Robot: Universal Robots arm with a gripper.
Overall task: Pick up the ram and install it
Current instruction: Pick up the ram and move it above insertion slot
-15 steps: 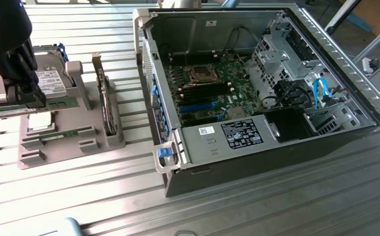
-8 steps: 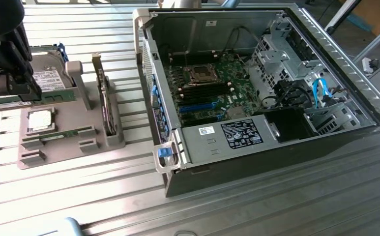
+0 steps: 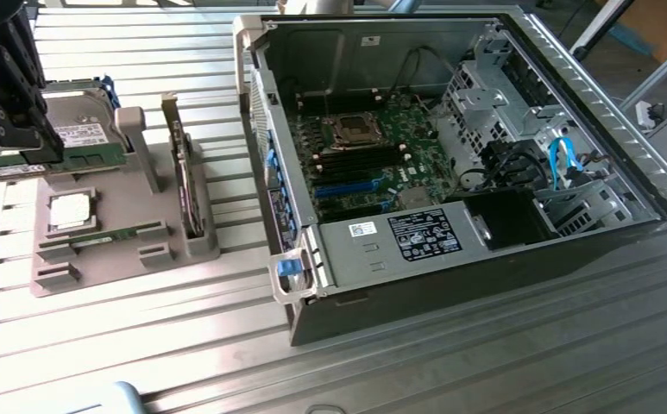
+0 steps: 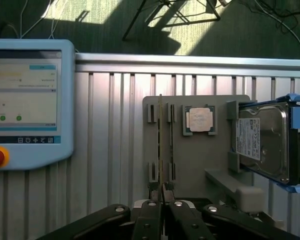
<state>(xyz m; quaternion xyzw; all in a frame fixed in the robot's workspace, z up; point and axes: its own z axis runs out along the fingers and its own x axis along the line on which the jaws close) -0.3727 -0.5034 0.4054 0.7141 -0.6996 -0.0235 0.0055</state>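
Green ram (image 3: 74, 158), edge-on in the wrist view (image 4: 160, 150), is pinched between the pressed-together fingers (image 4: 150, 220) of the gripper (image 3: 34, 148) and held above the grey fixture tray (image 3: 103, 259). The tray carries a second memory stick (image 3: 112, 234), a CPU (image 3: 71, 211) and a hard drive (image 3: 80, 125). An open computer case (image 3: 540, 259) stands on the ribbed metal surface (image 3: 425, 362) at the exterior view's right.

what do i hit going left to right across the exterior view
black end effector gripping the thin green ram stick → silver square processor chip → upright expansion card → green motherboard → bright blue cables
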